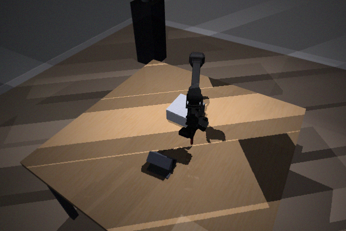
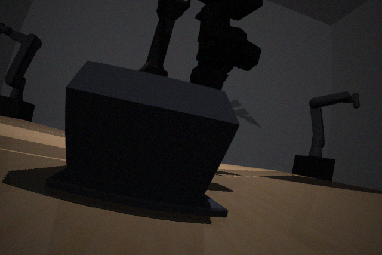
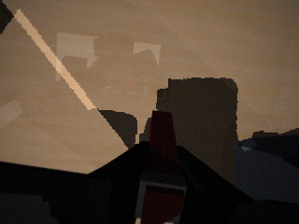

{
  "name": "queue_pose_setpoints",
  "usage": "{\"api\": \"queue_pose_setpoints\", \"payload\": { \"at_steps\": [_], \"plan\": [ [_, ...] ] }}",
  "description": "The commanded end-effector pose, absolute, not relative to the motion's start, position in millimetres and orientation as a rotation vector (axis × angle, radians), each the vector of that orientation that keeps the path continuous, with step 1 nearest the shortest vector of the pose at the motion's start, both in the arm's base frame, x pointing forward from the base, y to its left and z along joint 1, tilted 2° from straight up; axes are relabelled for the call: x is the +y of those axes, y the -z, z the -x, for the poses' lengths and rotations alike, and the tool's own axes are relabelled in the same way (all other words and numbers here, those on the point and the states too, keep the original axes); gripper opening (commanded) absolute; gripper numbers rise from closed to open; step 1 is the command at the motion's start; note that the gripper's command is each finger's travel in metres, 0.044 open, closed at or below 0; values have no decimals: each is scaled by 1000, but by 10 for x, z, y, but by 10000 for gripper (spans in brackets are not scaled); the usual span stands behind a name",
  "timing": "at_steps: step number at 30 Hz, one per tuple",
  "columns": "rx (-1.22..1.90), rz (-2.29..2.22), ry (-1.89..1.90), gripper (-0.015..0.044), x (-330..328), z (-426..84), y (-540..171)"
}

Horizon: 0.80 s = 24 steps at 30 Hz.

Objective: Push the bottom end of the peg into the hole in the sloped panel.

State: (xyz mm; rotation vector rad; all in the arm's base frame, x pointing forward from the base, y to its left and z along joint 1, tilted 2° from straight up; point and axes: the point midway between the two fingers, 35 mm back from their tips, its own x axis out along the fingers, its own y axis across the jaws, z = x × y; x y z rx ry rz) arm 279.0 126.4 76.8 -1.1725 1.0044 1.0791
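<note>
My gripper (image 1: 191,137) (image 3: 160,152) is shut on the red peg (image 1: 191,141) (image 3: 163,131). The peg's lower end sticks out below the fingertips and is above the table in the top view. The dark blue-grey panel block (image 1: 159,160) (image 2: 144,91) stands on the table, to the lower left of the gripper in the top view. In the exterior view it hides the fingertips and the peg. A blue-grey surface, apparently part of this block, shows at the right edge of the wrist view. The hole cannot be made out in any view.
A pale box (image 1: 175,110) sits on the table (image 1: 111,127) (image 2: 277,209) behind the gripper, partly covered by the arm. Dark shadows and bright light bands cross the table. Other arms on dark pedestals (image 1: 149,30) (image 2: 313,165) stand in the background.
</note>
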Motion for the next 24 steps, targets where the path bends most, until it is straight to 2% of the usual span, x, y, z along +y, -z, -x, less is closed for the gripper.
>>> {"api": "queue_pose_setpoints", "payload": {
  "at_steps": [1,24],
  "plan": [
    [1003,1129,-1036,0,1226,-2805,-761],
    [981,937,-828,0,1057,-2892,-742]
  ]
}}
